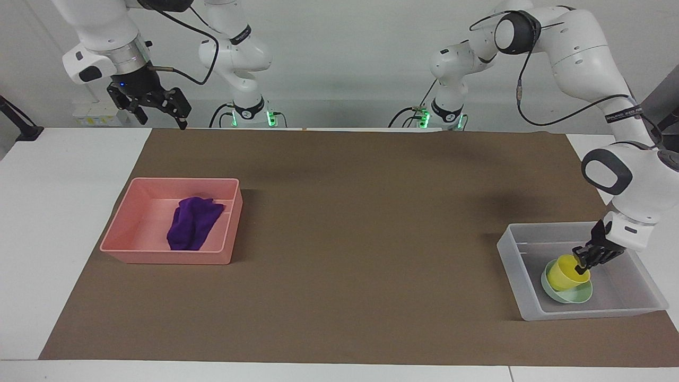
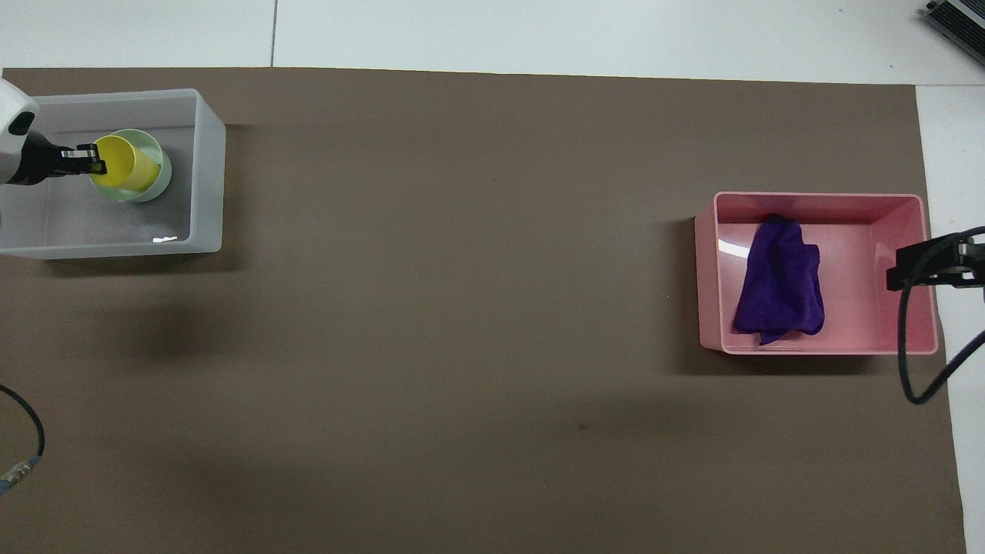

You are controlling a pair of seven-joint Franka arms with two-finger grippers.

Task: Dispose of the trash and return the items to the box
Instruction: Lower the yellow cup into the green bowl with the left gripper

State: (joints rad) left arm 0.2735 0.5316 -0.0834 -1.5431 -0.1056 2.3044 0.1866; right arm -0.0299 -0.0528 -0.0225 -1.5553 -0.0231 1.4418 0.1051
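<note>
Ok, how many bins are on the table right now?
2. The pink bin, holding the purple rag, sits toward the right arm's end. The clear-grey bin, holding the yellow cup in the mint-green bowl, sits toward the left arm's end.

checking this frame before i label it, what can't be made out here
- Whether the yellow cup rests on the mint-green bowl: the cup covers the bowl's middle in both views.
- The clear bin: the overhead view's edge cuts off its end.
- The left claw: its grip on the cup's rim is too small to read.
- The right claw: the overhead view's edge cuts off most of it.
- The pink bin floor under the purple rag.
</note>
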